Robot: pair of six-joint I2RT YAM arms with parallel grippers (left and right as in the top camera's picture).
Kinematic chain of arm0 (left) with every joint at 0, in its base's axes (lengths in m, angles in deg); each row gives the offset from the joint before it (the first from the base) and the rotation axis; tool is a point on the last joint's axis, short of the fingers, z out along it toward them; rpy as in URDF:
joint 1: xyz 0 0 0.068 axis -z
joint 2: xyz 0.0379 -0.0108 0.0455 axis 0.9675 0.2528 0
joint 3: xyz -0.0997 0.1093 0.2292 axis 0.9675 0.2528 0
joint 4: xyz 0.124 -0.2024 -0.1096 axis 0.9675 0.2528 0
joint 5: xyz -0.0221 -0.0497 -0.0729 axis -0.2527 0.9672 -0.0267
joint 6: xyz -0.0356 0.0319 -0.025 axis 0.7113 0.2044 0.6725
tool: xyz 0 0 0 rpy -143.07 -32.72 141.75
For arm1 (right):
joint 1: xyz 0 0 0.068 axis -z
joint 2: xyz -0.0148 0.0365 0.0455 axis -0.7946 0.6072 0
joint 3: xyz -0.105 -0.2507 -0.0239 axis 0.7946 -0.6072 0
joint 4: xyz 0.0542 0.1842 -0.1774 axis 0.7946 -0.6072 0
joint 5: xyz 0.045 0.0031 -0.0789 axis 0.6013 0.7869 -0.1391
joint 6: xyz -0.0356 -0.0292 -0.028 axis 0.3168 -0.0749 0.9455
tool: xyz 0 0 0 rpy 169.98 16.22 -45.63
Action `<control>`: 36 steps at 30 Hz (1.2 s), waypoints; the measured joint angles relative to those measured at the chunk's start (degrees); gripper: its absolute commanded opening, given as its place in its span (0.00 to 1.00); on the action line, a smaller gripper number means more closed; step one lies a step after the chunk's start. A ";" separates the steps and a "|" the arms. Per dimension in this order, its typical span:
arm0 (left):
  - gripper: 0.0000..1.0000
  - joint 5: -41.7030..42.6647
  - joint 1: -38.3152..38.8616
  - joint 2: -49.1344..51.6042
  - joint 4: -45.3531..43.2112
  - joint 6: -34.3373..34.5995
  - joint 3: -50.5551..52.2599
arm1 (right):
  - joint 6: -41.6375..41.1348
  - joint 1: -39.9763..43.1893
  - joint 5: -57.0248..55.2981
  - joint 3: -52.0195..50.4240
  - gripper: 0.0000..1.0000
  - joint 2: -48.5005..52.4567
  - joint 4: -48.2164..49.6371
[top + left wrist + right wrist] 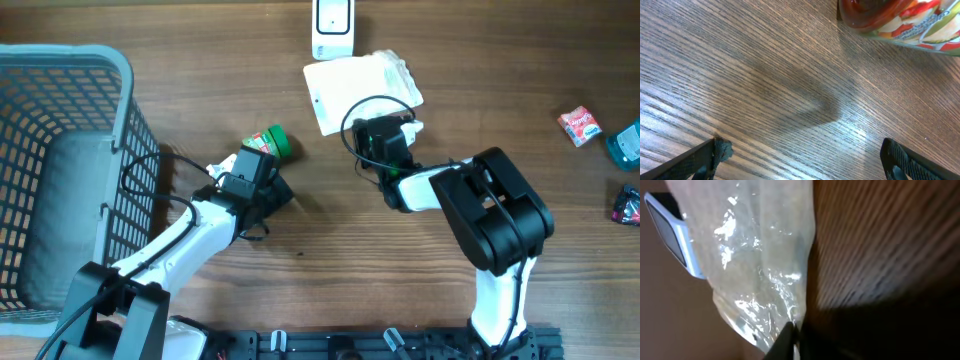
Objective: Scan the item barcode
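Leftward of the bag (345, 85) sit jar (275, 142) and basket (60, 55).

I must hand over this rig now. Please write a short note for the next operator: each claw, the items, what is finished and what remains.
Left claw: open and empty, over bare wood beside the jar.
Right claw: shut on an edge of the plastic bag.
Scanner: at the far edge of the table, just beyond the bag.
Done: the bag is gripped.
Left: present its barcode to the scanner. No barcode shows in any view.
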 measured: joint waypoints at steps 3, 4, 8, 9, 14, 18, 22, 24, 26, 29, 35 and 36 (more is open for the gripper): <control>1.00 0.00 0.00 0.00 0.00 -0.04 0.00 | -0.20 -0.02 -0.48 0.00 0.05 0.02 0.02; 1.00 0.00 0.00 0.00 0.00 -0.04 0.00 | -0.20 -0.02 -0.61 0.00 0.05 0.02 0.04; 1.00 0.00 0.00 0.00 0.00 -0.04 0.00 | 0.96 0.00 -0.68 -0.04 0.05 -0.35 -0.07; 1.00 0.00 0.00 0.00 0.00 -0.04 0.00 | 2.47 0.00 -0.74 -0.17 0.05 -0.92 -0.94; 1.00 0.00 0.00 0.00 -0.02 -0.07 0.00 | 10.67 0.33 -3.21 -2.45 0.05 -9.60 -14.64; 1.00 -0.02 0.00 0.00 -0.04 -0.20 0.02 | 15.34 0.61 -6.32 -5.14 0.05 -20.70 -29.05; 1.00 -0.02 0.00 0.00 -0.07 -0.24 0.02 | 20.44 0.63 -7.89 -5.18 0.04 -34.29 -37.46; 1.00 -0.07 0.00 0.00 -0.13 -0.24 0.07 | 22.40 0.63 -8.22 -4.92 0.21 -40.30 -43.23; 1.00 -0.17 0.00 0.00 -0.17 -0.26 0.07 | 23.21 0.66 -8.48 -4.81 0.76 -44.96 -49.09; 1.00 -0.39 0.00 0.00 -0.63 -0.26 0.13 | 23.50 0.66 -8.07 -4.57 1.00 -48.50 -60.11; 1.00 -0.37 0.00 0.02 -3.04 -0.26 0.48 | 23.26 1.49 -3.82 -5.79 1.00 -48.19 -67.98; 1.00 -0.17 0.00 0.11 -3.78 -0.28 0.55 | 23.45 2.43 -1.95 -5.79 1.00 -48.19 -67.73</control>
